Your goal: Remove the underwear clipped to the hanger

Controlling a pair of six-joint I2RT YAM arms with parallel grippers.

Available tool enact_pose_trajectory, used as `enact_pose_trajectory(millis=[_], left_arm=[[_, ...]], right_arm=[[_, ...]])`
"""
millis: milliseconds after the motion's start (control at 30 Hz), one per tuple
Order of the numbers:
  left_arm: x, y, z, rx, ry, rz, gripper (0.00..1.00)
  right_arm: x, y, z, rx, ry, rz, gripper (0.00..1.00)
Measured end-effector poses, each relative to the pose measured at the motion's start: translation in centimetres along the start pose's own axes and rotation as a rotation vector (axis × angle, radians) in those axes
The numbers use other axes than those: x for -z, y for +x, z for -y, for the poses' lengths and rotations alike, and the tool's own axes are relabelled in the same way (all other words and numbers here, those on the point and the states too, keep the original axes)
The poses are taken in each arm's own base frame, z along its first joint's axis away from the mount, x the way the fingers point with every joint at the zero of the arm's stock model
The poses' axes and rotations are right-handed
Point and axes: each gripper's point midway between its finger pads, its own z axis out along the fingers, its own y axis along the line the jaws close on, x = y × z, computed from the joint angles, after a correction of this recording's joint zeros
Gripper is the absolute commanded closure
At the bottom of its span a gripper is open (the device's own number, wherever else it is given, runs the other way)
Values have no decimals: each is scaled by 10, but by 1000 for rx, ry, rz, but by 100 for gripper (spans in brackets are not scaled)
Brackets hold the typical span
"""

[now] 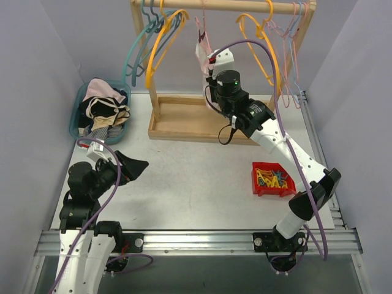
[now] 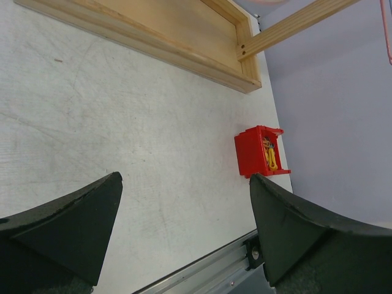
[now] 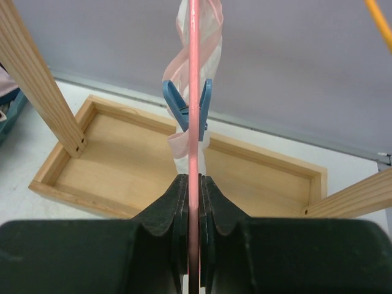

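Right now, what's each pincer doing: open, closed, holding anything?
Left pincer: open, holding nothing.
Right pincer: closed on the pink hanger.

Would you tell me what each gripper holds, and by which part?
The right gripper holds the pink hanger, pinched edge-on close to the blue clip; the left gripper holds nothing.

The right arm [image 1: 278, 139] stretches from the near edge's right side toward the middle of the far edge. Its right gripper [image 3: 193, 184] is pinched tight on a thin pink hanger [image 3: 194, 92]. The left arm [image 1: 86, 184] sits folded at the near left corner, and its left gripper [image 2: 184, 180] is spread wide, pointing toward the right edge.
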Motion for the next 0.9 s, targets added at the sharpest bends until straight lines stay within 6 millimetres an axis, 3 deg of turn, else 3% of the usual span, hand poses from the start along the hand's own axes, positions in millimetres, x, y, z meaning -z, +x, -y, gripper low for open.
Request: enact_pose_trajectory(millis=[267, 400, 500, 633, 800, 900], left_arm=[[-4, 1, -4, 9, -14, -13, 6], [-5, 1, -5, 14, -21, -20, 6], [-5, 1, -5, 15, -21, -20, 6], [-6, 1, -5, 15, -21, -19, 6], [-8, -1, -3, 17, -8, -21, 6], [-11, -3, 0, 24, 7, -22, 6]], right_arm=[[19, -50, 20, -40, 20, 198, 100], [22, -60, 26, -56, 27, 236, 100], [25, -52, 26, -59, 21, 228, 100], [42, -23, 29, -66, -11, 189, 100], [91, 14, 34, -100, -92, 168, 100], [126, 23, 33, -130, -153, 198, 100]])
